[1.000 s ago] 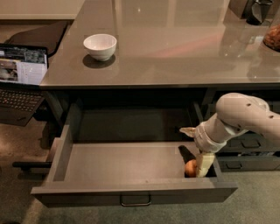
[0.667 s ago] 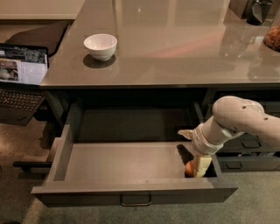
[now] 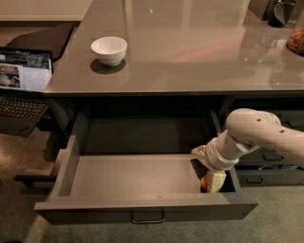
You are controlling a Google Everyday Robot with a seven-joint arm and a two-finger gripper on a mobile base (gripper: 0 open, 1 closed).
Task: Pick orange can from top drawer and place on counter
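The top drawer (image 3: 133, 175) is pulled wide open below the counter (image 3: 190, 52); its grey inside is bare apart from its right front corner. There the orange can (image 3: 204, 183) shows only as a small orange patch, mostly hidden by my gripper (image 3: 212, 179). The gripper reaches down into that corner from the right, at the end of my white arm (image 3: 251, 133), and sits right against the can. A thin metal pull handle (image 3: 147, 218) is at the drawer's front centre.
A white bowl (image 3: 109, 50) stands on the counter at the left. A dark object (image 3: 280, 12) and a brownish item (image 3: 297, 40) sit at the counter's far right. An open laptop (image 3: 23, 80) is on the left. Narrower dark drawers (image 3: 270, 166) lie behind my arm.
My gripper has shifted slightly left and lower in the drawer's right front corner, staying against the orange can. The drawer and bowl have not moved.
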